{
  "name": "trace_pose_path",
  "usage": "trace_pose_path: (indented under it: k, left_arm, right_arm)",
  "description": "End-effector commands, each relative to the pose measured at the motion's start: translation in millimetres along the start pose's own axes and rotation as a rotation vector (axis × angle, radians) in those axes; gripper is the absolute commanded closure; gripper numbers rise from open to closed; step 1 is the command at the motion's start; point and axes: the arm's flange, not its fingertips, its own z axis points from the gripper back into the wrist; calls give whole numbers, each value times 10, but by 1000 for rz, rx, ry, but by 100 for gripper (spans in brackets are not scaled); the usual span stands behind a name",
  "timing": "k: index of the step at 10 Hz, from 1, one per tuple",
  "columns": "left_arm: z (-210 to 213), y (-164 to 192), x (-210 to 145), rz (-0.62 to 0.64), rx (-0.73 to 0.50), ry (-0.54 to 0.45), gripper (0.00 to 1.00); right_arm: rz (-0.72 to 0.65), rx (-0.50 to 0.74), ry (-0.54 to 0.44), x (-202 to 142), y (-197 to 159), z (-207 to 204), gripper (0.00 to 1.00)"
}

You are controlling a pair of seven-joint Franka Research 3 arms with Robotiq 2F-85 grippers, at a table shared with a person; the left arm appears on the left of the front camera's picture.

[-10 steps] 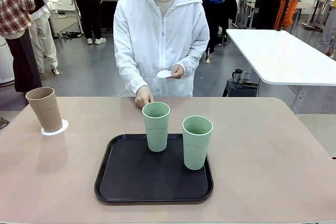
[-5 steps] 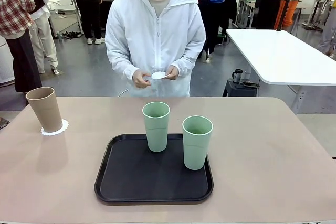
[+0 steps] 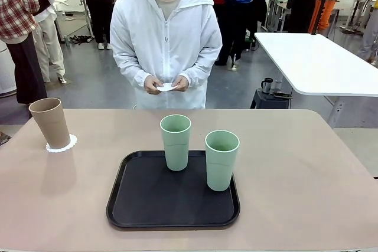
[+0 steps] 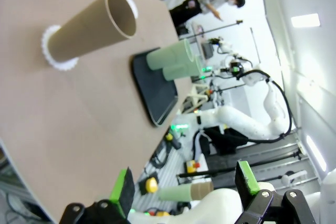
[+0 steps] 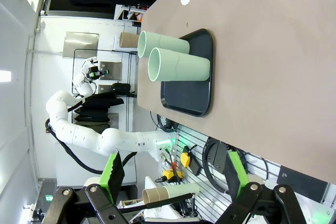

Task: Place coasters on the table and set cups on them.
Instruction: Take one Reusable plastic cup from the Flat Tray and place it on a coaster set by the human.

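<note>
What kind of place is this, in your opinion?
Probably a robotics laboratory: a white robot arm stands by the table, and a white table and bystanders occupy the open hall behind.

Looks across the beige-tan rounded tabletop point(image 3: 295, 175) from its near edge in front, sideways from farther off at both wrists, all sharing the black rectangular tray point(image 3: 153, 202).

Cup point(image 3: 51, 123) on coaster point(image 3: 73, 141) at left, two cups point(image 3: 176, 142) in tray point(image 3: 147, 199)
</note>
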Motion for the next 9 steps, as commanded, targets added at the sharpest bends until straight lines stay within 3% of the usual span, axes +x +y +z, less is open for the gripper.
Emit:
trace_pose_path:
  k: [1,9]
  left_arm:
    - [2,2,-14,4,2,-3,0]
    - [2,2,-14,4,2,-3,0]
  right_arm:
    - [3,12,-3,6,2,4,0]
    - [3,12,-3,6,2,4,0]
